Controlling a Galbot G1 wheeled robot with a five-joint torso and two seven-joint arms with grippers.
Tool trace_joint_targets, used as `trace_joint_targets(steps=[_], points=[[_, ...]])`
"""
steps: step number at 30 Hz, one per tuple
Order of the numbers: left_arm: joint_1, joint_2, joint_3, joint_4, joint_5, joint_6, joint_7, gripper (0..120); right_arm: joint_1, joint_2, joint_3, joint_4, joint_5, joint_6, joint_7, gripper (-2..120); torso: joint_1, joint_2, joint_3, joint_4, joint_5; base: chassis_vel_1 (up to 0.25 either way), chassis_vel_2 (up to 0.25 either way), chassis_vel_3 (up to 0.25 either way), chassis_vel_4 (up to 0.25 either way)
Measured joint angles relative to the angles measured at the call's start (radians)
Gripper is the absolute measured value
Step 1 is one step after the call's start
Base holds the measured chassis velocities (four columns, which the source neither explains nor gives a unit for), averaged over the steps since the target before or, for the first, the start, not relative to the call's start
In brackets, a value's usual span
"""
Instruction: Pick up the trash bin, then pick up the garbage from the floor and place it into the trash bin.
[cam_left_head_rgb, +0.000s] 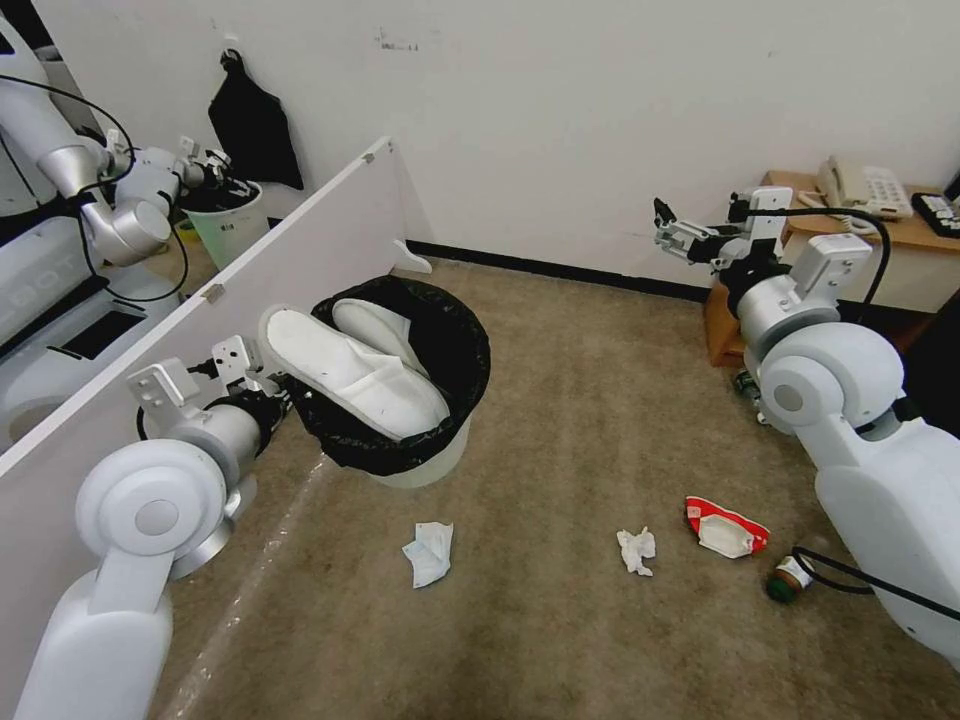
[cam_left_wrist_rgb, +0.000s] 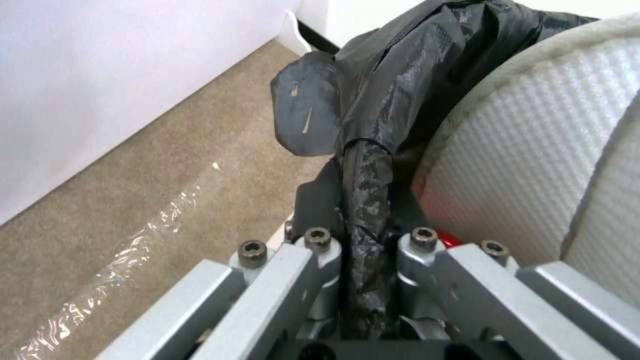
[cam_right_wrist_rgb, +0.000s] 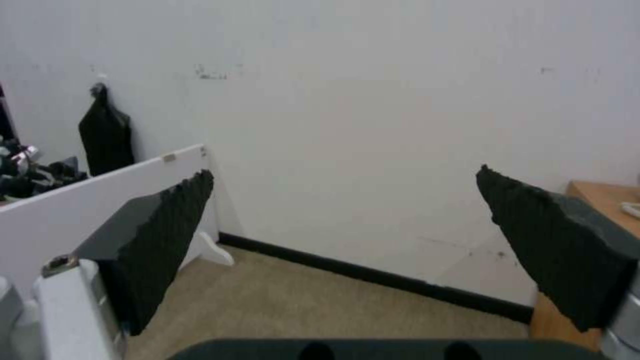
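The trash bin (cam_left_head_rgb: 440, 462), white with a black bag over its rim, hangs tilted just above the carpet. My left gripper (cam_left_head_rgb: 288, 396) is shut on its left rim; in the left wrist view the gripper (cam_left_wrist_rgb: 353, 140) pinches the black bag fold (cam_left_wrist_rgb: 400, 75). Two white slippers (cam_left_head_rgb: 350, 370) lie inside, one close by (cam_left_wrist_rgb: 533, 150). On the floor lie garbage pieces: a face mask (cam_left_head_rgb: 430, 552), a crumpled tissue (cam_left_head_rgb: 636, 550), a red-white wrapper (cam_left_head_rgb: 725, 527) and a brown bottle with a green cap (cam_left_head_rgb: 788, 580). My right gripper (cam_left_head_rgb: 668, 228) is raised toward the wall, open and empty (cam_right_wrist_rgb: 347, 220).
A white partition board (cam_left_head_rgb: 200, 300) runs along the left, close to the bin. Behind it stand another robot arm and a whitish-green bucket (cam_left_head_rgb: 228, 225). A wooden table (cam_left_head_rgb: 900, 235) with a telephone (cam_left_head_rgb: 865, 185) stands at the right. A black cable (cam_left_head_rgb: 860, 575) lies by the bottle.
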Motion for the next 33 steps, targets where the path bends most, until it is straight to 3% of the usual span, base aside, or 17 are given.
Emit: trace_joint_targets(steps=[33], points=[[-0.012,-0.004,0.004,0.02,-0.005,0.0,0.002,4,0.021,0.014,-0.019,-0.03,-0.012,0.023,-0.033,100,0.0,0.0,0.0,0.0002,0.0,-0.023,0.025,0.028,-0.029]])
